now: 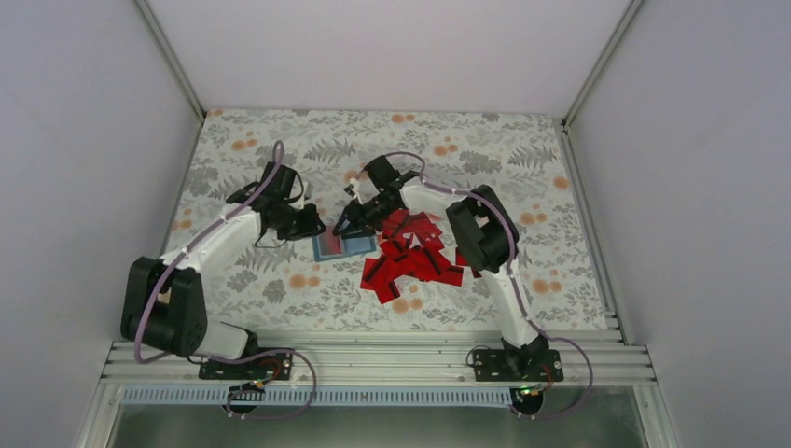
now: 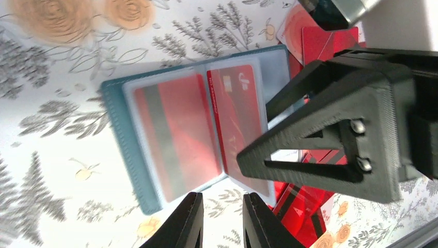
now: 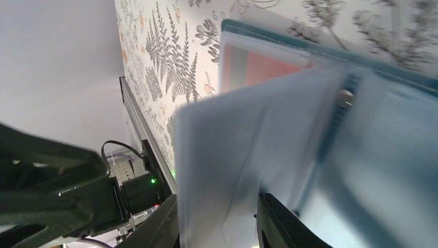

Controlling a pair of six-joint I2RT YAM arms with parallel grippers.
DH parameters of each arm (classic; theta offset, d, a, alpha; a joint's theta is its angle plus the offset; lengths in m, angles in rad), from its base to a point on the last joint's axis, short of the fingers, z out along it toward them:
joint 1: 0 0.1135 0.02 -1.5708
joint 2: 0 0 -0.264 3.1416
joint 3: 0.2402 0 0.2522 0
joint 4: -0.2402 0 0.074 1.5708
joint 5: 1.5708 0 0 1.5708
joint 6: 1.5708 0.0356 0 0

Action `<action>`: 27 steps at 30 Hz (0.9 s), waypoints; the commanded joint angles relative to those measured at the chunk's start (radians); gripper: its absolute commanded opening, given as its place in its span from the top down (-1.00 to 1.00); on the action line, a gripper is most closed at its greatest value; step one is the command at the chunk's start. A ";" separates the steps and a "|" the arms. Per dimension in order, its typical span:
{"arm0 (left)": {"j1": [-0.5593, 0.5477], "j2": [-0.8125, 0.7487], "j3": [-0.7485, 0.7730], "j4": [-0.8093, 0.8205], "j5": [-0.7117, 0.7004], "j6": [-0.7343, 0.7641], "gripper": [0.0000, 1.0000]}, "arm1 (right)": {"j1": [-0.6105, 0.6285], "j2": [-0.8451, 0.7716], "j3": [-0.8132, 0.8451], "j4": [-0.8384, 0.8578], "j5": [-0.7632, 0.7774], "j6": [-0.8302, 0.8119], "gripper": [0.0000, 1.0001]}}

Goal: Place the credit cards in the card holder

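Note:
The teal card holder (image 1: 341, 248) lies open on the table between the arms. In the left wrist view (image 2: 118, 135) its clear sleeves hold red credit cards (image 2: 178, 129) on both pages. Loose red credit cards (image 1: 416, 261) lie in a heap just right of it, also seen in the left wrist view (image 2: 302, 206). My left gripper (image 1: 315, 224) hovers at the holder's left edge, its jaws (image 2: 222, 219) slightly apart and empty. My right gripper (image 1: 345, 226) is over the holder, open, with blurred clear sleeve pages (image 3: 243, 155) standing between its jaws (image 3: 217, 227).
The floral tablecloth (image 1: 522, 168) covers the table. Grey walls enclose it on the left, back and right. A metal rail (image 1: 373, 359) runs along the near edge by the arm bases. The right arm's fingers (image 2: 330, 139) fill the right side of the left wrist view.

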 commanded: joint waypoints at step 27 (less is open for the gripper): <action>0.028 -0.323 -0.029 -0.141 -0.169 -0.096 0.35 | 0.168 0.118 0.266 0.010 -0.108 0.108 0.13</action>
